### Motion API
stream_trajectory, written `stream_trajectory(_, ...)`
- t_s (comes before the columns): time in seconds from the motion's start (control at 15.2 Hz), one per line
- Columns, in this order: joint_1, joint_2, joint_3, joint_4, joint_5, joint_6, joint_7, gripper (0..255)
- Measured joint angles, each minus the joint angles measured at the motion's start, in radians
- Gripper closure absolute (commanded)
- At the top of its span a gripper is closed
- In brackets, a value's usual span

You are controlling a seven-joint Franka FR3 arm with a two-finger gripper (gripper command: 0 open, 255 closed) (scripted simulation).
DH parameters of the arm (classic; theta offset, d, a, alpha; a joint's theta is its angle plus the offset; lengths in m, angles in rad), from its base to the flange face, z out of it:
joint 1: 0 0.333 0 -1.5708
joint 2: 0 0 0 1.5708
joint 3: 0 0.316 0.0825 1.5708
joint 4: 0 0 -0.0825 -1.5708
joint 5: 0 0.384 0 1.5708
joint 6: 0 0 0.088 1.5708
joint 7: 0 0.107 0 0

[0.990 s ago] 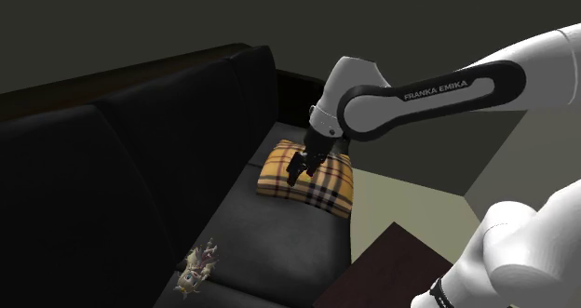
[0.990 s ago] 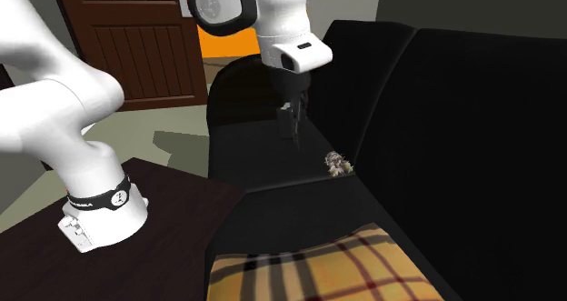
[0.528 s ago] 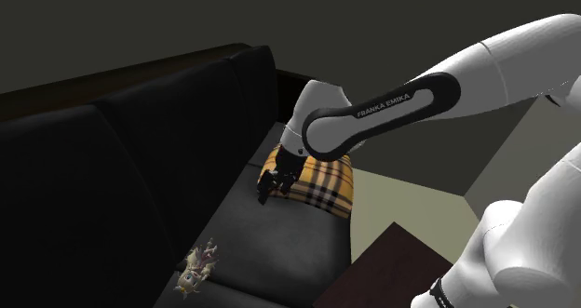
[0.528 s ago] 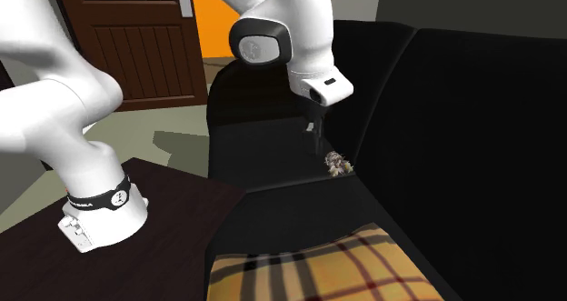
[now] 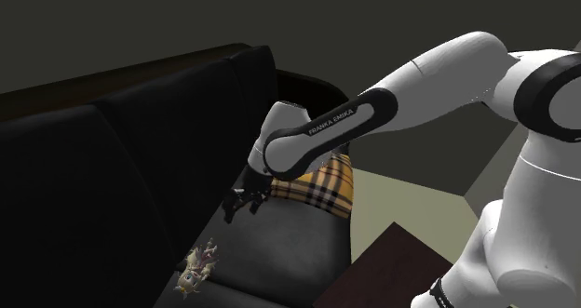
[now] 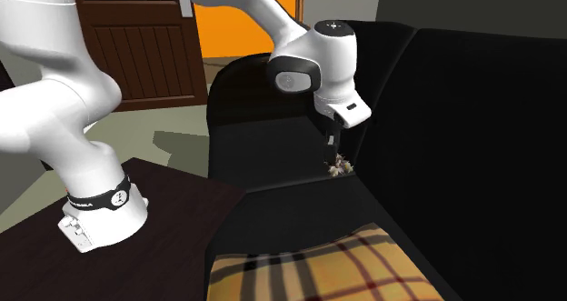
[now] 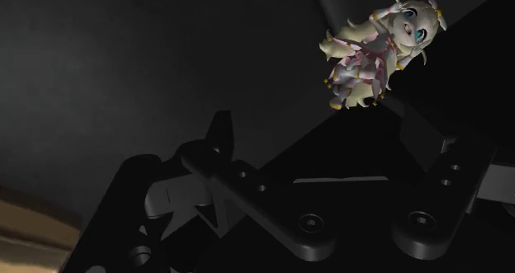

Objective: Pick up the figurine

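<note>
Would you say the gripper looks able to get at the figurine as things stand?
Probably yes: the figurine lies alone on the sofa seat, the open gripper hangs short of it, and nothing stands between them.

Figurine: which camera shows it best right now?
Wrist view: the figurine is close, with face, pale hair and pink dress readable. Shoulder view shows it small on the dark sofa seat. Second exterior view shows it tiny, just under the gripper.

- Bare dark seat (image 5: pixel 279 234) lies between the small pale long-haired figurine (image 5: pixel 197 267) and the tan plaid cushion (image 5: pixel 328 181).
- The black sofa backrest (image 5: pixel 140 157) rises close behind the figurine.
</note>
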Motion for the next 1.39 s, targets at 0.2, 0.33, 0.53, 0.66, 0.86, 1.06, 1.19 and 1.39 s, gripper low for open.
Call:
stream_trajectory(0.2,0.021,0.121,0.016,0.093,0.015,0.036,0.010,0)
stream_trajectory(0.33,0.037,0.191,0.028,0.148,0.025,0.057,0.019,0)
stream_trajectory(0.53,0.052,0.278,0.040,0.231,0.034,0.066,0.026,0)
stream_trajectory(0.66,0.055,0.311,0.042,0.253,0.037,0.078,0.022,0)
stream_trajectory(0.86,0.055,0.348,0.045,0.263,0.040,0.103,0.010,0)
stream_trajectory(1.06,0.056,0.384,0.047,0.272,0.044,0.129,-0.004,0)
stream_trajectory(1.19,0.055,0.388,0.048,0.270,0.045,0.135,-0.006,255)
stream_trajectory(1.39,0.055,0.388,0.049,0.270,0.046,0.137,-0.007,255)
